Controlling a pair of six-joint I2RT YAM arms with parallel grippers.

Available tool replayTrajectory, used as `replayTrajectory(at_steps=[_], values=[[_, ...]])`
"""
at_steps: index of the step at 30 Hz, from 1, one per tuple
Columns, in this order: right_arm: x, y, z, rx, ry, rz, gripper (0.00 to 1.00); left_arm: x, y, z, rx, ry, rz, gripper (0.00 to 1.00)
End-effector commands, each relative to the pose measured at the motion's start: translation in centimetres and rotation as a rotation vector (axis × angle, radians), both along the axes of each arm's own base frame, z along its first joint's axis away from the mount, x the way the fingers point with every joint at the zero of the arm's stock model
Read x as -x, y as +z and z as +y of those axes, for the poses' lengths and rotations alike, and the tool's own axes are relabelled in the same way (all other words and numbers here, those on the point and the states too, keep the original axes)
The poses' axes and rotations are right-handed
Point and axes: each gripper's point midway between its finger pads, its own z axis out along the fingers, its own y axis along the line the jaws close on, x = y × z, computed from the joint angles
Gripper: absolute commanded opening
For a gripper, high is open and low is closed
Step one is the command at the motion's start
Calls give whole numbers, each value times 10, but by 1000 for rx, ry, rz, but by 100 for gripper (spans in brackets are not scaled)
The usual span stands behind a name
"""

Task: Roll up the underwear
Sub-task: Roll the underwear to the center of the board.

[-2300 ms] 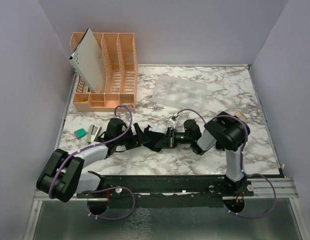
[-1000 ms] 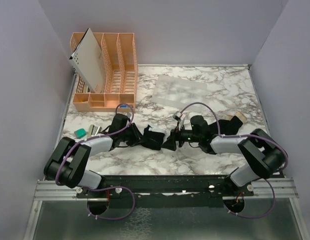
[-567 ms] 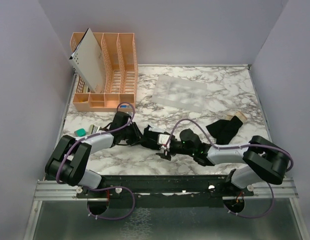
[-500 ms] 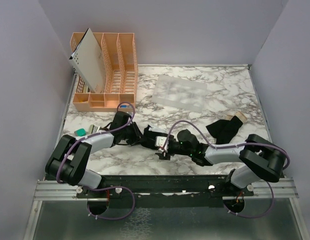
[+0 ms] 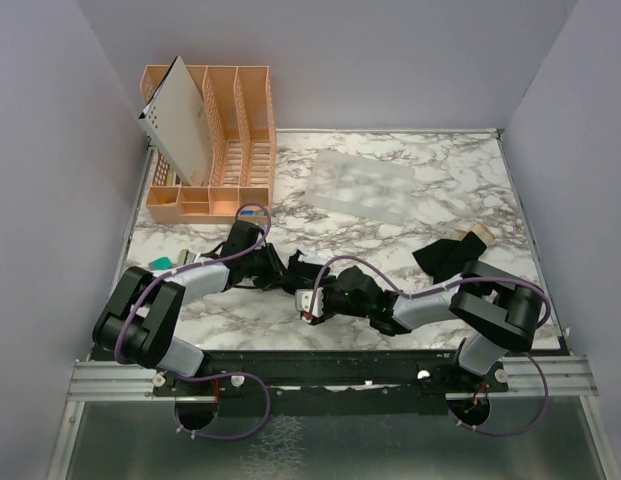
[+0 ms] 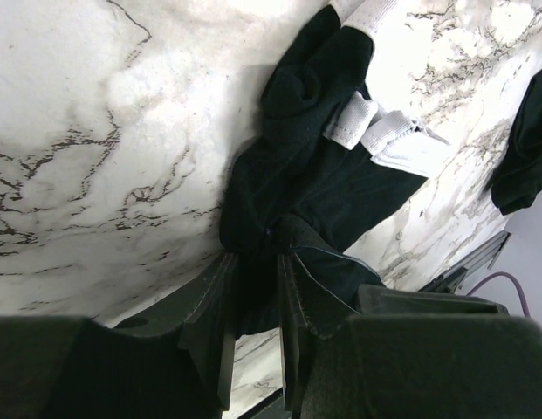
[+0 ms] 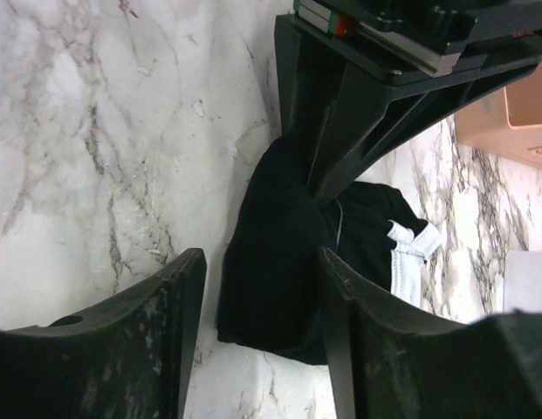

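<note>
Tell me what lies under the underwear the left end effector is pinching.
Only the marble table shows around the underwear, pinched at one end by the left end effector. Its white band lies on top. Anything beneath the fabric is covered.

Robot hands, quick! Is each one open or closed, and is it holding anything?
Left hand: closed, pinching the black underwear.
Right hand: open, straddling that same underwear, not gripping it.
</note>
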Motion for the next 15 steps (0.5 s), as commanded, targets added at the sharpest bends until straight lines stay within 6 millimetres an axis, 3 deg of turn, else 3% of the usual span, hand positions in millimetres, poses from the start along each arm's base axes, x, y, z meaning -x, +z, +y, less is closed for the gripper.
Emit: replayTrajectory(at_steps=[1,5,8,15], values=[[-16,-4,2,4,-67,-51,54,12,-24,17,-104,3,65,28],[-22,-11,-5,8,-109,-72,42,13,-25,17,-103,-2,67,28],[-21,-24,-10,47,-120,-57,39,12,-23,16,-103,-7,63,28],[-8,-54,-24,127,-115,34,46,11,-22,18,-108,-14,61,29]])
